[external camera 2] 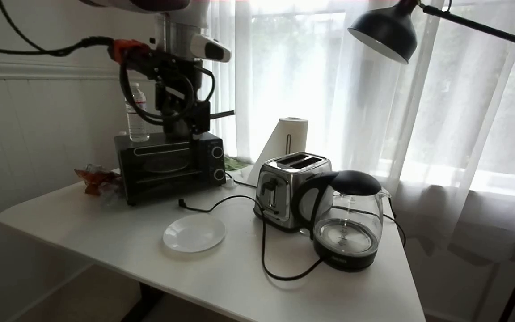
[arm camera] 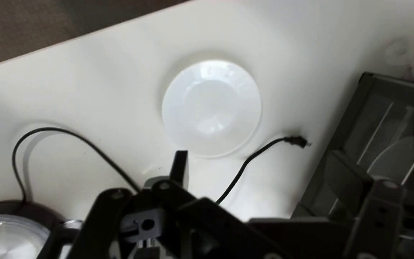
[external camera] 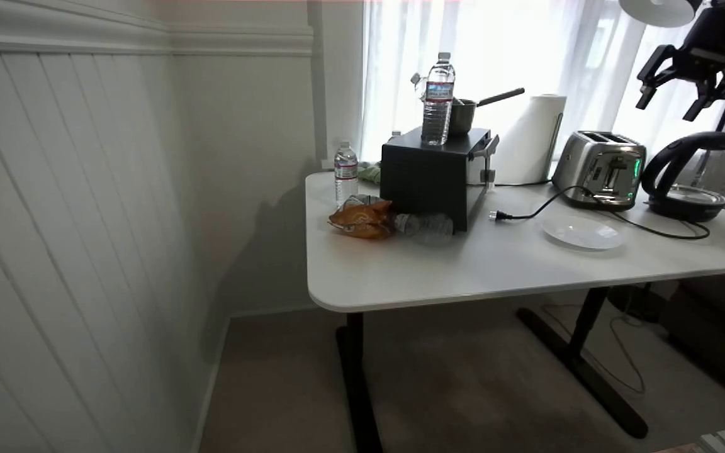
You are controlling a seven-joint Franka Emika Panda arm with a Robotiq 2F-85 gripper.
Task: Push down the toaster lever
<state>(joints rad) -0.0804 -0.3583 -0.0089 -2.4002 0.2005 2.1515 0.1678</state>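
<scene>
The black two-fingered hand (external camera: 666, 112), spread and empty, hangs apart from the rounded silver metal toaster (external camera: 599, 165) at right — black lever (external camera 2: 269, 184) seemingly raised, push undone.

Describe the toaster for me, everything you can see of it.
The toaster is a shiny, silver, metal-looking box with rounded corners and a dark base. Two dark slots open on top, with no bread showing. The end panel carries a dark lever, which looks raised; a green glow shows there, its source unclear. It stands upright on the white table, beside the glass kettle. A black cord runs past its lever end; contact with either cannot be told. The gripper is clear of it.
</scene>
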